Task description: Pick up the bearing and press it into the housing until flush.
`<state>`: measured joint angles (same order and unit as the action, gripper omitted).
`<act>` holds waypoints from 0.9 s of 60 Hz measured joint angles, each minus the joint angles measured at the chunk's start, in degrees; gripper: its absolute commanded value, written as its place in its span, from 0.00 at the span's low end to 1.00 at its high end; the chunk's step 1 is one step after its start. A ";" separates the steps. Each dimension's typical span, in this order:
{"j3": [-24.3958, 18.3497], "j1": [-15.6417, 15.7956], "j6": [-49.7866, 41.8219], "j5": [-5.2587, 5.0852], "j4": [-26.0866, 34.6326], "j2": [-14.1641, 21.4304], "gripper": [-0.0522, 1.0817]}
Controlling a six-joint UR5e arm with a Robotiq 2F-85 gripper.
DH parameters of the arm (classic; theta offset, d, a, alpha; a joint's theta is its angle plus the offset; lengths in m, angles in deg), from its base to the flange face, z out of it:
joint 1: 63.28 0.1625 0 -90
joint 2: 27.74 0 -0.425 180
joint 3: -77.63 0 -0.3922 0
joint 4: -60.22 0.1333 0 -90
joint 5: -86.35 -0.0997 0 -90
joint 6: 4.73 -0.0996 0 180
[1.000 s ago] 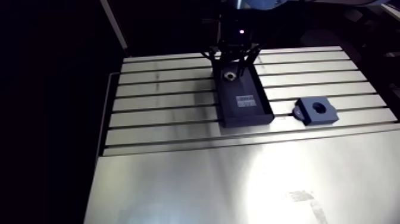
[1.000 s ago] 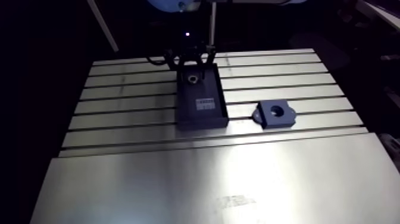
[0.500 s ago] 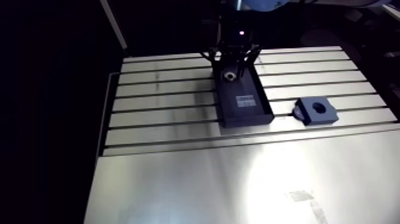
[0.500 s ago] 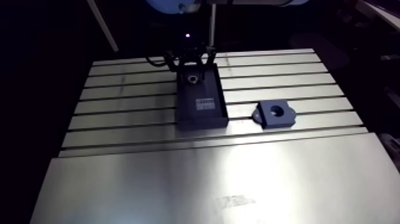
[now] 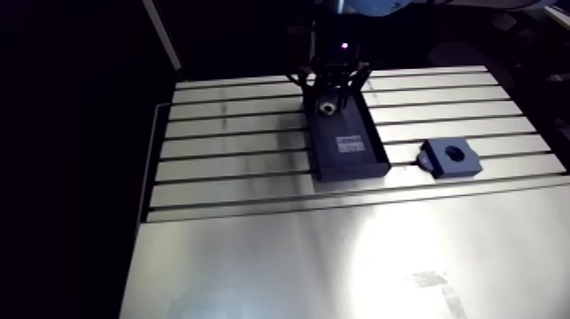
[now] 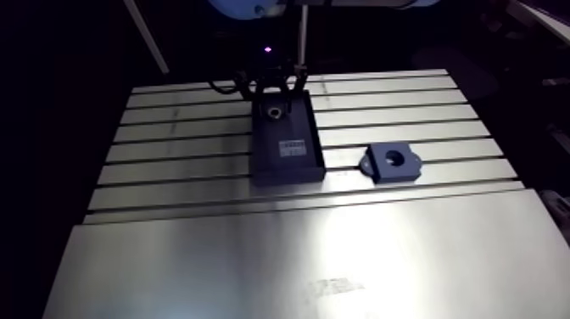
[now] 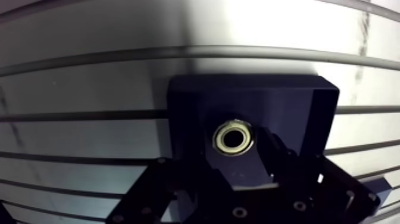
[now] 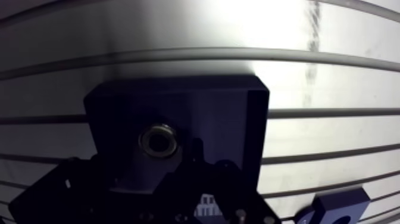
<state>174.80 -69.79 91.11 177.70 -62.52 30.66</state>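
The bearing [image 7: 234, 137], a small metal ring, lies flat on the floor of a black tray [image 7: 184, 107], near the tray's far end. My gripper [image 7: 235, 152] hangs straight over it, open, with one dark finger on each side of the ring and not touching it. In the arm view the gripper [image 5: 333, 89] stands over the tray's [image 5: 379, 148] back end. The housing [image 5: 449, 157], a dark block with a round bore, sits on the slotted table to the right of the tray, well away from the gripper.
The tray also holds a white label [image 5: 349, 143] on its floor. The slotted table [image 5: 229, 144] spreads to the left of the tray. A smooth metal plate [image 5: 297, 263] covers the near part of the table.
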 measured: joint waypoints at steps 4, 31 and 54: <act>0.00 0.01 0.00 0.00 -0.06 0.00 0.44; 0.01 0.08 0.00 0.02 -0.17 0.00 0.49; 0.08 0.09 0.16 0.09 -0.25 0.00 0.51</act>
<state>174.88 -69.70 91.27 177.79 -62.78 30.66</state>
